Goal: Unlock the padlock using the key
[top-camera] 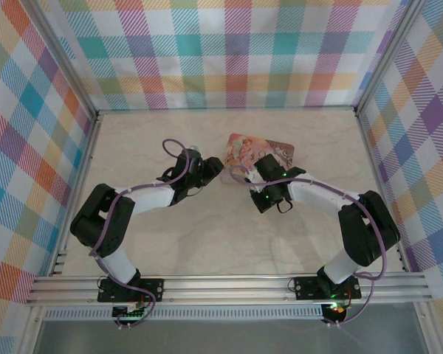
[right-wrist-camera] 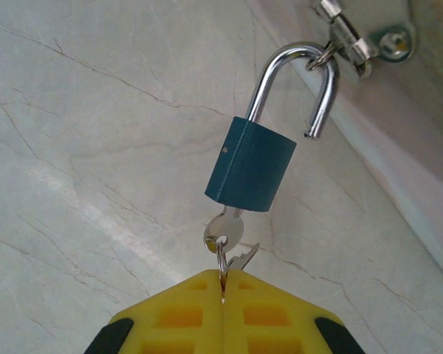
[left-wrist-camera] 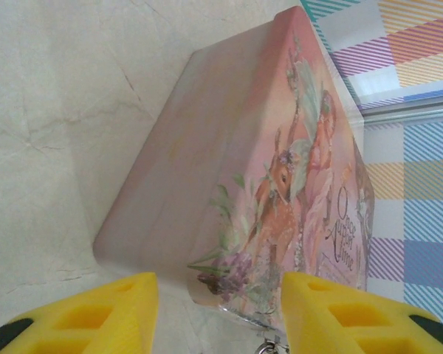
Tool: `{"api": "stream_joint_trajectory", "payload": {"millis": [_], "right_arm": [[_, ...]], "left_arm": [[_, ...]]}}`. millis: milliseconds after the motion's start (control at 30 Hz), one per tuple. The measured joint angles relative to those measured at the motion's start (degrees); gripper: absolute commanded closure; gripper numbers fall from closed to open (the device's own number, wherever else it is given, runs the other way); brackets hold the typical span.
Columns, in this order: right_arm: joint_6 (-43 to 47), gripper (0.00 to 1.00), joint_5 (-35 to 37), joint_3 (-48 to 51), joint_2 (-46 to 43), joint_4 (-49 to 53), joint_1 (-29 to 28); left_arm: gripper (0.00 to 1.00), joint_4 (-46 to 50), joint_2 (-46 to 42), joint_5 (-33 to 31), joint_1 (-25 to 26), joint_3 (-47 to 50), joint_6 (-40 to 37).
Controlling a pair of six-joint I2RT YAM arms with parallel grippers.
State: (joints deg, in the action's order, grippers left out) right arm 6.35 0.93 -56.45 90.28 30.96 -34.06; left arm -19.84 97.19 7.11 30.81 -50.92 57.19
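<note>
In the right wrist view the padlock has a blue body, and its silver shackle stands sprung open, one leg free. The shackle hooks through the clasp ring of the pink tin. The key sits in the lock's underside. My right gripper is shut on the key's ring, and a second key sticks out beside it. My left gripper is open, its yellow pads on either side of the tin's near corner, not touching it.
The tin lies on the marble-patterned table between the two wrists. Plaid walls enclose the back and sides. The left gripper and right gripper are close together at mid table.
</note>
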Motion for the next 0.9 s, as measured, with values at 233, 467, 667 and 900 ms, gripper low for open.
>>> {"api": "stream_joint_trajectory", "payload": {"millis": [233, 467, 667, 900], "right_arm": [[2.5, 1.0, 1.7, 0.5, 0.0, -1.1, 0.3], [4.3, 1.0, 3.6, 3.0, -0.3, -4.8, 0.4], [6.7, 1.0, 5.8, 5.1, -1.4, -7.7, 0.4], [9.0, 1.0, 8.6, 5.6, -1.5, -9.8, 0.4]], "left_arm": [[0.52, -0.2, 0.0, 1.0, -0.6, 0.9, 0.0], [0.52, -0.3, 0.0, 1.4, -0.6, 0.9, 0.0], [0.52, -0.3, 0.0, 1.4, -0.6, 0.9, 0.0], [0.52, -0.2, 0.0, 1.4, -0.8, 0.9, -0.1]]}}
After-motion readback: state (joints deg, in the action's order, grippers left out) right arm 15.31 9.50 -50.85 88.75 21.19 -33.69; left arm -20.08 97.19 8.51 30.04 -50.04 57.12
